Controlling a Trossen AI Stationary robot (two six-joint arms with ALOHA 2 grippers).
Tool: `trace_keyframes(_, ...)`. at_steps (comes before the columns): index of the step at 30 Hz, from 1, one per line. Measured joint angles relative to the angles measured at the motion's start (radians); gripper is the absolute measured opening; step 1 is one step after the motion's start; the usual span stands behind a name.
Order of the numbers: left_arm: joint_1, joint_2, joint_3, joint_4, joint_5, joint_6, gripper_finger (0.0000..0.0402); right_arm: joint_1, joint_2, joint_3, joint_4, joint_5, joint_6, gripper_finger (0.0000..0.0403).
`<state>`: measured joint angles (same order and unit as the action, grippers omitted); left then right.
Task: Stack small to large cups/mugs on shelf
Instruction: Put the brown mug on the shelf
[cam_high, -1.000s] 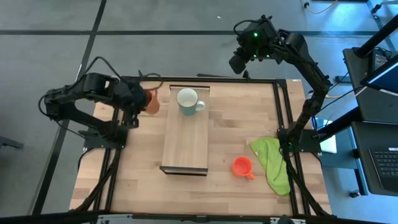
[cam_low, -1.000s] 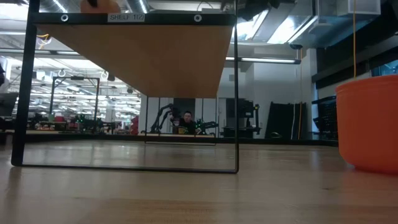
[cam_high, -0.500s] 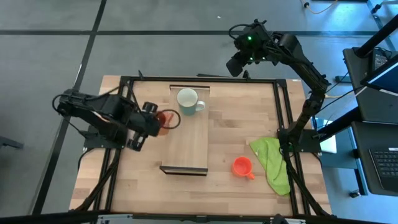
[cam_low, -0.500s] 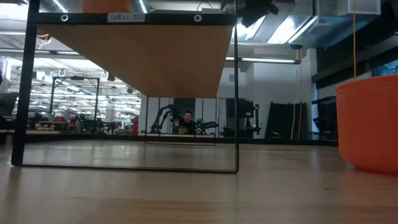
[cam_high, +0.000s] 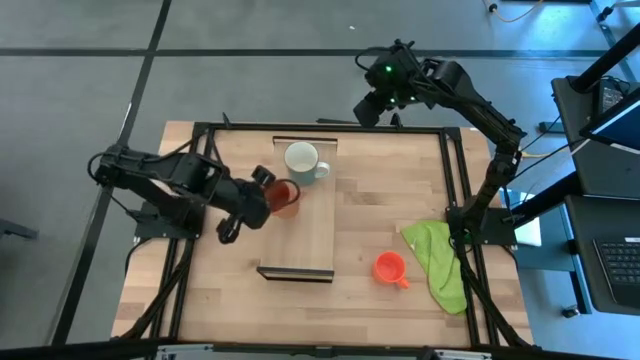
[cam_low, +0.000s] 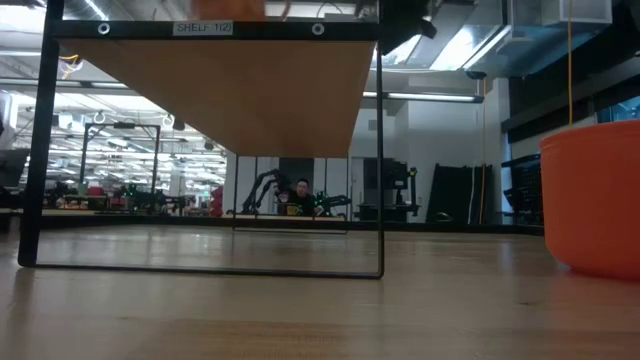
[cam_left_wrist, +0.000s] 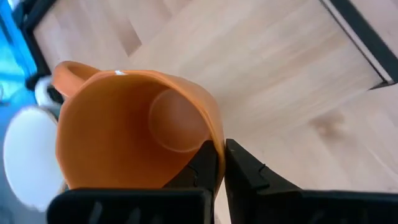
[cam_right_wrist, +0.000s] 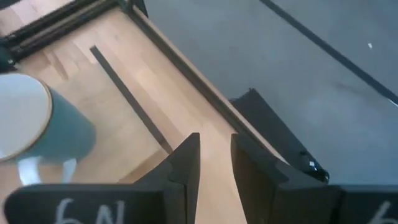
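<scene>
Brownish-orange mug (cam_high: 283, 196) held over the left edge of the shelf (cam_high: 300, 235) by the left end effector (cam_high: 262, 199).
Left end effector: its fingers (cam_left_wrist: 205, 167) are pinched on the rim of the brownish-orange mug, one inside and one outside the wall, with the mug's mouth facing the wrist camera and its handle on the far side. Teal mug (cam_high: 303, 162): upright at the far end of the shelf, handle toward the right, just beyond the held mug. Small orange-red mug (cam_high: 389, 268): on the desk (cam_high: 390, 200) to the right of the shelf's near end, beside a green cloth (cam_high: 440, 255). Right end effector (cam_high: 368, 108): raised past the far edge of the desk, fingers (cam_right_wrist: 185, 160) slightly parted and holding nothing.
</scene>
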<state>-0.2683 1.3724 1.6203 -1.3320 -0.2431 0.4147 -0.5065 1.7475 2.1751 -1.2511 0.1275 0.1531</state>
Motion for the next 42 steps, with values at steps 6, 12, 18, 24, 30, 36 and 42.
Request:
trace_keyframes(6, 0.063, 0.035, 0.000, 0.091, 0.070, 0.146, 0.0008, 0.014, 0.000, 0.040, 0.050, -0.017, 0.000, 0.0092)
trace_keyframes(12, 0.098, 0.089, 0.000, 0.088, 0.121, 0.241, 0.0009, 0.014, 0.000, 0.125, 0.058, -0.018, 0.004, 0.0092)
trace_keyframes(18, 0.114, 0.132, 0.000, 0.088, 0.133, 0.323, 0.0011, 0.014, -0.007, 0.180, 0.087, -0.017, 0.003, 0.0092)
trace_keyframes(24, 0.142, 0.140, 0.000, 0.094, 0.130, 0.351, 0.0012, 0.013, -0.010, 0.178, 0.087, -0.016, 0.000, 0.0092)
trace_keyframes(30, 0.161, 0.140, 0.000, 0.104, 0.132, 0.354, 0.0013, 0.013, -0.009, 0.178, 0.088, -0.016, -0.013, 0.0092)
trace_keyframes(36, 0.165, 0.144, 0.000, 0.078, 0.134, 0.354, 0.0013, 0.013, -0.008, 0.178, 0.088, -0.016, -0.028, 0.0092)
trace_keyframes(42, 0.165, 0.144, 0.000, 0.083, 0.134, 0.354, 0.0015, 0.005, -0.008, 0.178, 0.088, -0.016, -0.031, 0.0092)
